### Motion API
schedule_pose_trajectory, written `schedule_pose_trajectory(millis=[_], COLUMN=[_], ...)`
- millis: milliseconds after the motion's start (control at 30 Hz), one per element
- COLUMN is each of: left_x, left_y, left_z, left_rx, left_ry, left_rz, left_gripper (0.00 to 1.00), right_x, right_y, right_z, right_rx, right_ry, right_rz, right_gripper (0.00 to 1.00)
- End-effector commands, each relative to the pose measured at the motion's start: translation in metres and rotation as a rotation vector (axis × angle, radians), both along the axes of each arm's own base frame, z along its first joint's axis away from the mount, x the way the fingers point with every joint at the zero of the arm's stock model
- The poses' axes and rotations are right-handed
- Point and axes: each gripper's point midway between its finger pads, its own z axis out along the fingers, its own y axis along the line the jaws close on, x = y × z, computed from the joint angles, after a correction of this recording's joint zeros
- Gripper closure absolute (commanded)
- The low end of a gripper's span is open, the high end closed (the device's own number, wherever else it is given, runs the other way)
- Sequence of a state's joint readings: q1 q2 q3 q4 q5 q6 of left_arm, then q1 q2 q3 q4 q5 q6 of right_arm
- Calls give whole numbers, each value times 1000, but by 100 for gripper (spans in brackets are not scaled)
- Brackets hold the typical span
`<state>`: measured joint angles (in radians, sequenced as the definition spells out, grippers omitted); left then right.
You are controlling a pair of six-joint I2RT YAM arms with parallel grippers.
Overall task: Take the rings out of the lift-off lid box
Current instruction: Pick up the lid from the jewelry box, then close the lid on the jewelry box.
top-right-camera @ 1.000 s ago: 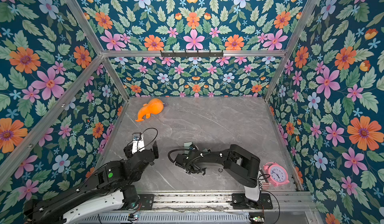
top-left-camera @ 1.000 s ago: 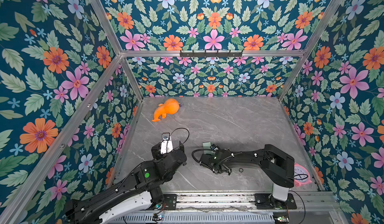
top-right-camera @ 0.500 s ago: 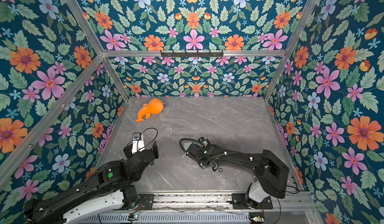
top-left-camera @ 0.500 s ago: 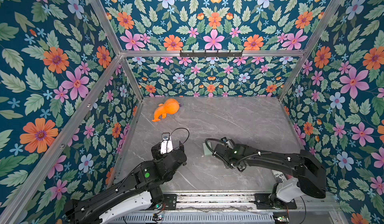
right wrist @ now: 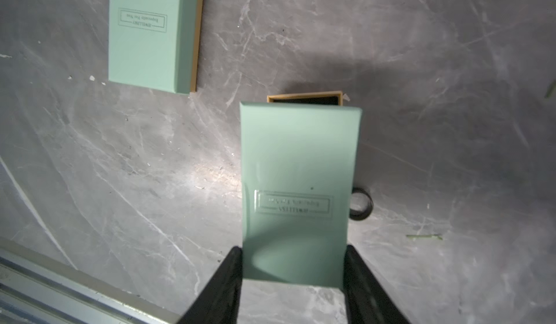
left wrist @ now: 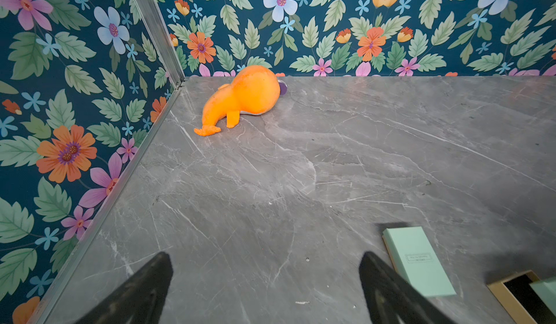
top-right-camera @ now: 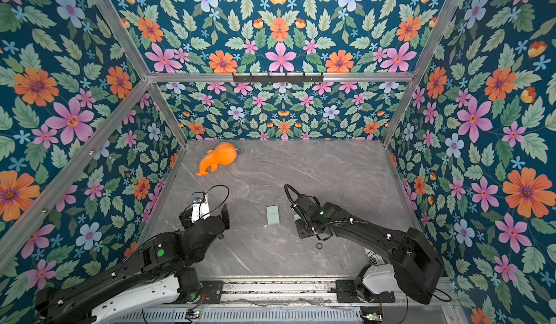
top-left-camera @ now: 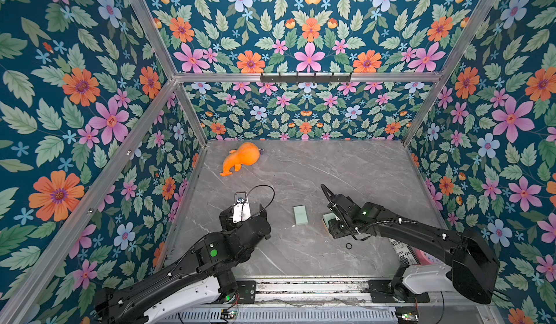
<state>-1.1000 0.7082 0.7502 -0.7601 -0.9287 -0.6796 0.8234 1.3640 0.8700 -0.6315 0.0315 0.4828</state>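
In the right wrist view my right gripper [right wrist: 293, 253] is shut on a mint-green lid [right wrist: 298, 172], one finger on each long side. Behind the lid shows the tan rim of the open box base [right wrist: 304, 96] with a black inside; what lies in it is hidden. One black ring [right wrist: 361, 206] lies on the table beside the lid, also seen in both top views [top-left-camera: 348, 246] [top-right-camera: 319, 246]. My left gripper [left wrist: 266, 277] stands open over bare table, left of the boxes.
A second mint-green box [top-left-camera: 301, 214] [top-right-camera: 273, 214] [right wrist: 152, 33] with a tan edge lies flat between the arms. An orange plush toy [top-left-camera: 240, 158] sits at the back left. A pink clock [top-left-camera: 416, 254] is partly hidden behind the right arm.
My right gripper has risen a little, and the flat mint-green box now shows in full. The ring and the left arm have stayed put.
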Motion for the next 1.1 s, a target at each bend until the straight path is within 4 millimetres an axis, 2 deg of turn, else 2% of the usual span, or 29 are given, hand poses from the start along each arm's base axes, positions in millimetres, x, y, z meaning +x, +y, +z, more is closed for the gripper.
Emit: schedule_pose_trajectory(millis=[0,367,733,1067], left_x=[0,0,1,1], left_y=[3,2,2,2], left_z=[1,1,1,1], left_rx=[2,3,9,8], left_ry=[-7,-6,-3,-3], left_rz=[15,13,13,14], left_gripper=[1,1,1,1], right_x=[3,17,19,19], right_y=[8,3,-7,-6], right_z=[-1,-14,-20,-25], right_rx=[27,-21,-90,-90], right_ry=[1,17,14,30], right_rz=[56,49,45,49], right_gripper=[51,52,52,52])
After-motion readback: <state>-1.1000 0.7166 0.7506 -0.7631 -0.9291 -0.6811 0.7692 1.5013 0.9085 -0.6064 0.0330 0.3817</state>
